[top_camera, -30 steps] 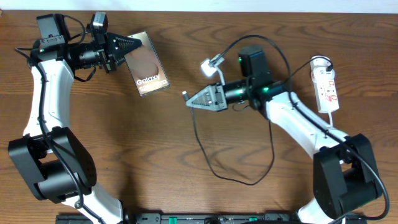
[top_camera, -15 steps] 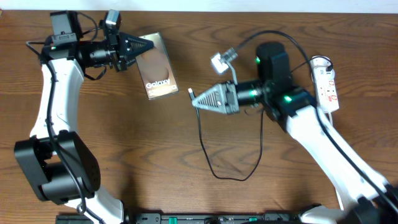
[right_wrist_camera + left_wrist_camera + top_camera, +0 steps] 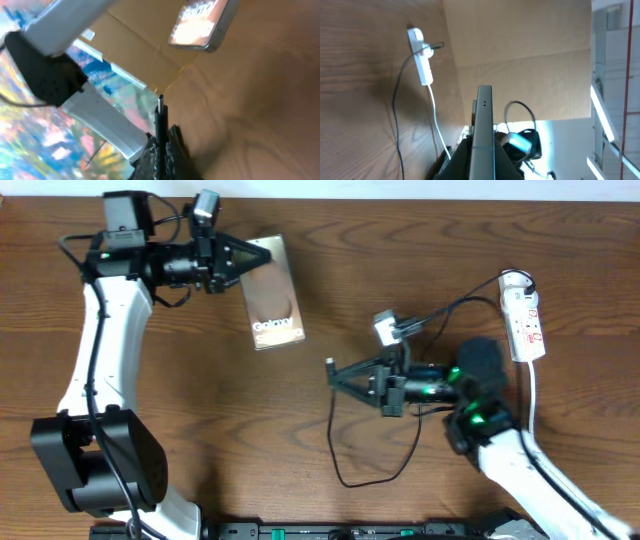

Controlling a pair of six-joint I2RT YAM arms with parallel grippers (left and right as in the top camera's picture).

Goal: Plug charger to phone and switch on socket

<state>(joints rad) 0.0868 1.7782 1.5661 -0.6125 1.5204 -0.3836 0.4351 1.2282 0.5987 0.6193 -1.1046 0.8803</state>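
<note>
Currently the left gripper (image 3: 243, 257) is pinching the rigid, likely slick phone (image 3: 277, 300) by its far end; the right gripper (image 3: 338, 373) is clamping the limp charger (image 3: 160, 109) behind its tip.

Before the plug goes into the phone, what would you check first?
1. Hold of left gripper on phone: ok, shut on its end.
2. Hold of right gripper on charger plug: ok, tip sticks out.
3. Plug meeting phone: not ok, a gap between them.
4. Phone's port facing the plug: cannot tell.
5. Slack in cable: ok, loose loop on table.
6. Switch on socket: cannot tell.
</note>
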